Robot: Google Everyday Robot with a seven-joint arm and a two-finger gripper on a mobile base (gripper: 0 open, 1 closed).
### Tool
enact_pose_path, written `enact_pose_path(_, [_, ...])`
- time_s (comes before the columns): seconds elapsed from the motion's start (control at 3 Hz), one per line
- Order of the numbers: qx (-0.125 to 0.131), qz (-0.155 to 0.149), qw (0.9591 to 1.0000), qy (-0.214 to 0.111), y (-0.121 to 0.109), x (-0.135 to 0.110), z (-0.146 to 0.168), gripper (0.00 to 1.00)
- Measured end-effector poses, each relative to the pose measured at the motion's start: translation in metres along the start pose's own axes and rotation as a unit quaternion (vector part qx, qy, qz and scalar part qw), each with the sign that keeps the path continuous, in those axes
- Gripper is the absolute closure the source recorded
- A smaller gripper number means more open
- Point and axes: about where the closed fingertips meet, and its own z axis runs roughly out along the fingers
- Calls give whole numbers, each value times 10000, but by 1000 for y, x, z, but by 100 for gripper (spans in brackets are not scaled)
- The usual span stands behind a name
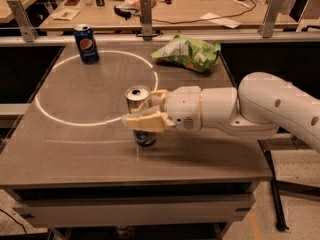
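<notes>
- Tool (pixel 141 110) found low over the middle of the table (pixel 200 151), reaching in level from the right at the end of the white arm (pixel 260 104).
- Closed narrow about an upright silver can (pixel 137 99): near finger (pixel 145 121) laid across the camera side of the body, far finger (pixel 159 96) pressed to the rear side at about the same height.
- Can held directly between the two pads, not off to either side. Base (pixel 145 139) seen below the near finger, apparently resting on the table; contact there cannot be confirmed.
- Long axis of can vertical, open top uppermost. Fingers horizontal, crossing that axis squarely at about mid-height.
- Judged a centred side grip, wrist and forearm trailing to the right of the can, clear of it.
- Chalked white ring (pixel 60 118) on the table to the left of the tool and beyond; can placed at its near right edge.
- Blue soda can (pixel 86 44) upright, well apart, beyond the tool and to its left.
- Green crisp bag (pixel 189 52) lying flat, beyond the tool and to its right, likewise well apart.
- Nothing else noted near the fingers.
</notes>
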Motion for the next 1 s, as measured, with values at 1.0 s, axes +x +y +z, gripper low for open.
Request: enact_pose_path(1.0, [118, -192, 9997, -74, 4, -6, 1, 100])
